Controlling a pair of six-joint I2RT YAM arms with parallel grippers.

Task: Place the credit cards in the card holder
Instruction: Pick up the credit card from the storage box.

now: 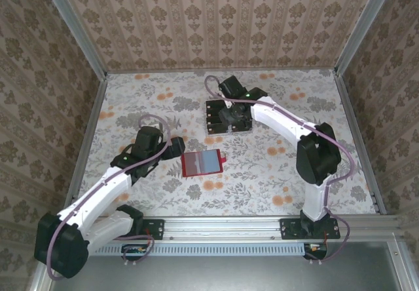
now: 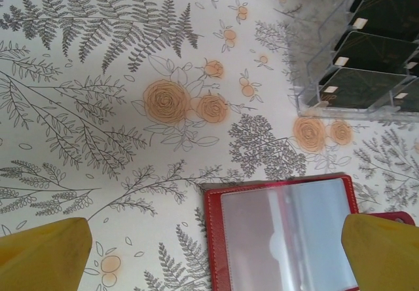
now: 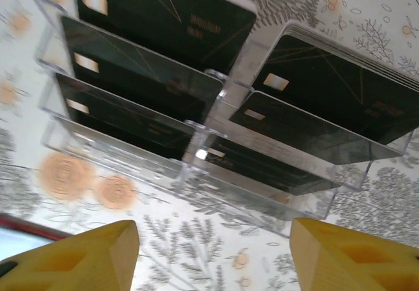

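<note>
The card holder (image 1: 201,162) lies open on the flowered table, red-edged with a greyish clear inside; in the left wrist view the card holder (image 2: 288,235) sits low and right of centre. My left gripper (image 1: 178,149) hovers at its left edge, open, and the left gripper (image 2: 216,258) has nothing between its yellow fingertips (image 2: 46,252). Several black credit cards (image 3: 150,16) stand in a clear slotted rack (image 3: 216,114). My right gripper (image 1: 228,122) hangs over that rack, and the right gripper (image 3: 216,258) is open with nothing in it, just short of the rack's near wall.
The rack (image 1: 211,120) stands behind the card holder, and its corner with cards (image 2: 366,84) appears at the top right of the left wrist view. Patterned walls with metal rails (image 1: 88,127) close in the table on three sides.
</note>
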